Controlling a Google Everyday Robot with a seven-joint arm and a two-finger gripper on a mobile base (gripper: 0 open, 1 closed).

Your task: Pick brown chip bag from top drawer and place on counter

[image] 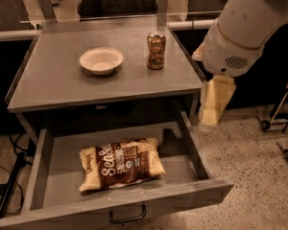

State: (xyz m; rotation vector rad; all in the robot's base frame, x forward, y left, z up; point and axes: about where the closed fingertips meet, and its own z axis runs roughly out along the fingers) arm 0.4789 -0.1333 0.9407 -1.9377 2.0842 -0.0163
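The brown chip bag [121, 163] lies flat on the bottom of the open top drawer [57, 152], left of its middle, white script facing up. The drawer is pulled out below the counter [62, 80], with its dark bar handle [127, 217] at the front. My gripper [210, 119] hangs from the white arm [249, 28], pointing down beside the counter's right front corner. It is above the drawer's right wall, to the right of and higher than the bag, and holds nothing that I can see.
A white bowl [101, 60] and a brown can [156, 50] stand on the counter. Wheeled stand legs [278, 123] are on the speckled floor at the right. A dark cable and pole [9, 186] run by the drawer's left side.
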